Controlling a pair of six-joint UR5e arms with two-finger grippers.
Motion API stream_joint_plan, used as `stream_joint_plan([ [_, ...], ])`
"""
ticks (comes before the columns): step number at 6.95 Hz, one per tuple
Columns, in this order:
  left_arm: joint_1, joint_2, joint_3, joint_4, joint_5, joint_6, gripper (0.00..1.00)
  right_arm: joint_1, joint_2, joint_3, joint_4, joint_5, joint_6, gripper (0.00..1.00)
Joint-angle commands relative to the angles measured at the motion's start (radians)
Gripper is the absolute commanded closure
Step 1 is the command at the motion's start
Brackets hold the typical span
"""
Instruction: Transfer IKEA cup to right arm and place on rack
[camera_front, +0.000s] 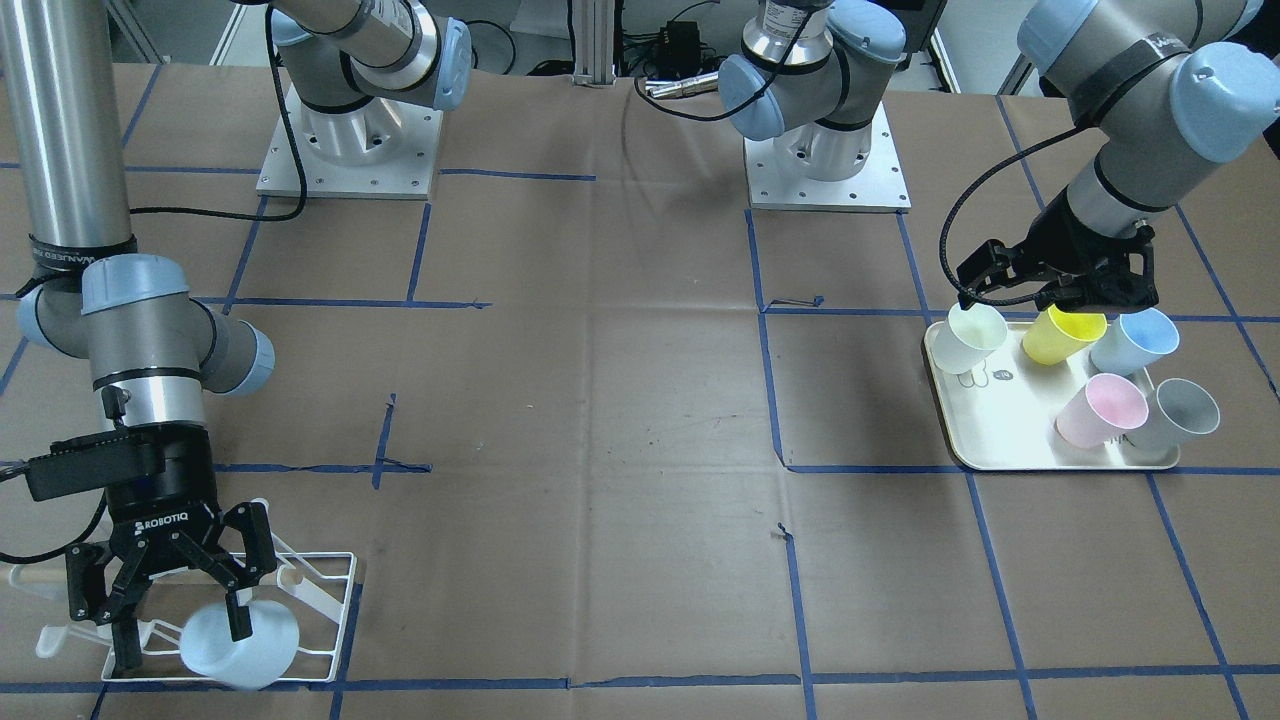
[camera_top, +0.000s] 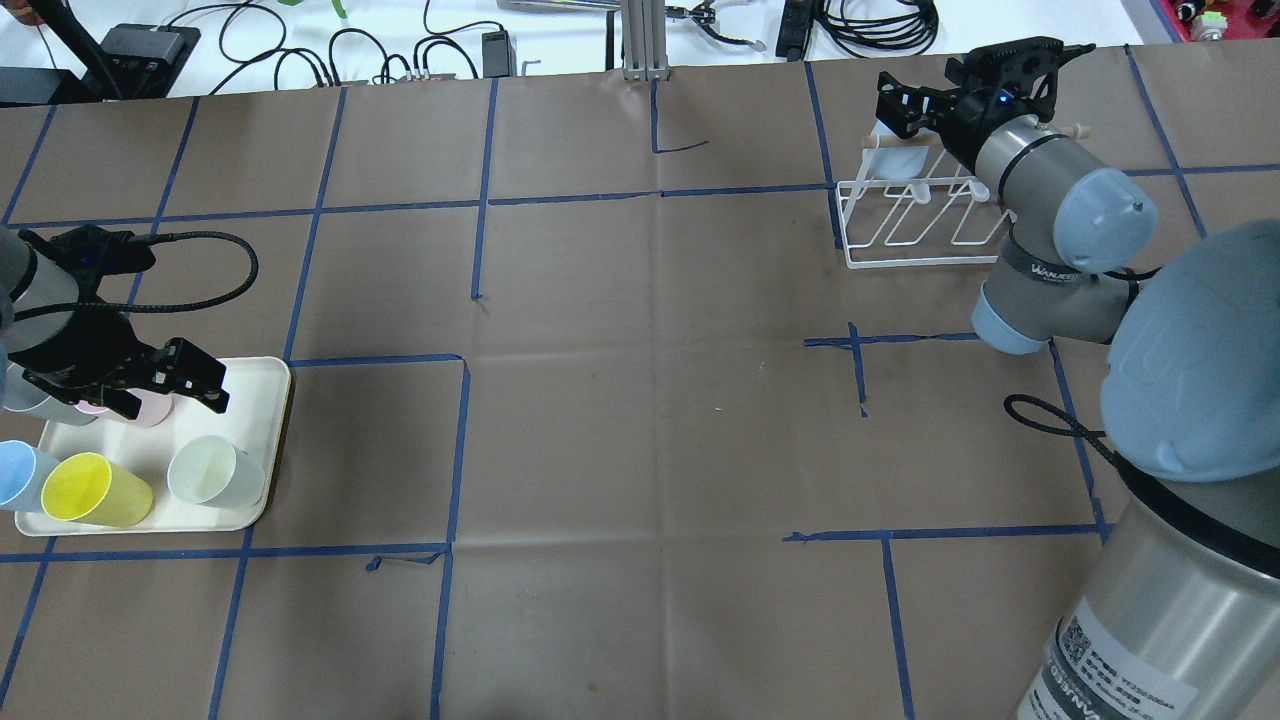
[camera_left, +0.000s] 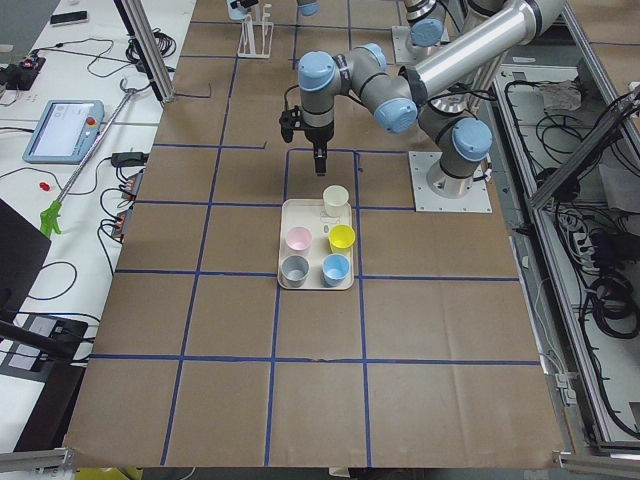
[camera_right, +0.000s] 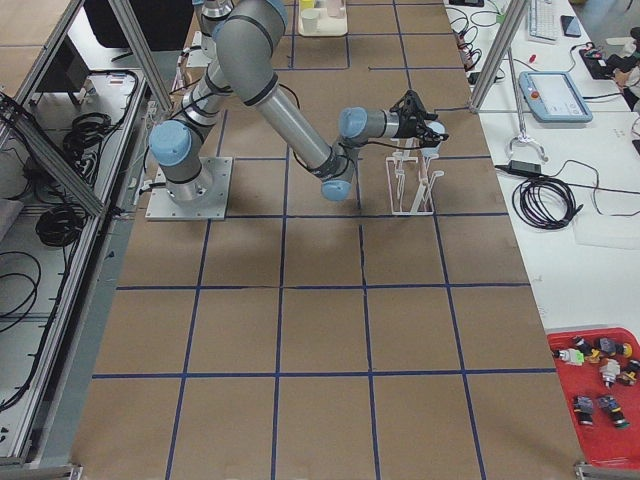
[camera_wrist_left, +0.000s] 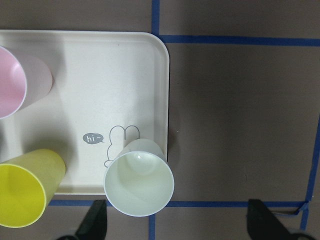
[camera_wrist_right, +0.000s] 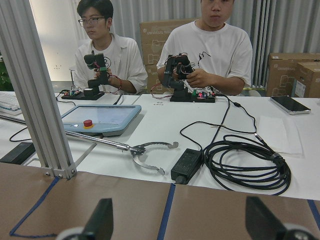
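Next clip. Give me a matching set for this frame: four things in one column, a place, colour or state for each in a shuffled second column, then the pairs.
Things:
1. left end effector
2. right end effector
3. yellow cup
4. rack

Descriptions:
A. white wire frame
B. open, above the tray
C. on the tray, between the white cup and the blue cup
D. open, beside the lone pale blue cup

Pairs: 1-B, 2-D, 3-C, 4-A.
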Motion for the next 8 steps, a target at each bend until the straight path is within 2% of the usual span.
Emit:
stream_joint_plan([
  [1, 0.002, -0.012, -0.079, 0.088, 0.004, 0.0, 0.01, 0.002, -0.004, 0.001, 0.0, 0.0, 0.0, 0.0],
  [2, 0.002, -0.015, -0.123, 0.136, 0.005, 0.003, 0.01, 0.002, -0.01, -0.003, 0.0, 0.0, 0.0, 0.0],
  [4, 0.004, -0.065, -0.135, 0.187, 0.008, 0.005, 0.01, 0.005, -0.036, -0.009, -0.001, 0.003, 0.003, 0.0],
  [7, 0.007, -0.086, -0.234, 0.328, 0.01, 0.011, 0.01, 0.02, -0.144, -0.009, 0.002, -0.001, 0.003, 0.0],
  [8, 0.008, -0.081, -0.237, 0.333, 0.028, 0.011, 0.01, 0.04, -0.187, -0.005, 0.023, 0.0, 0.003, 0.0],
])
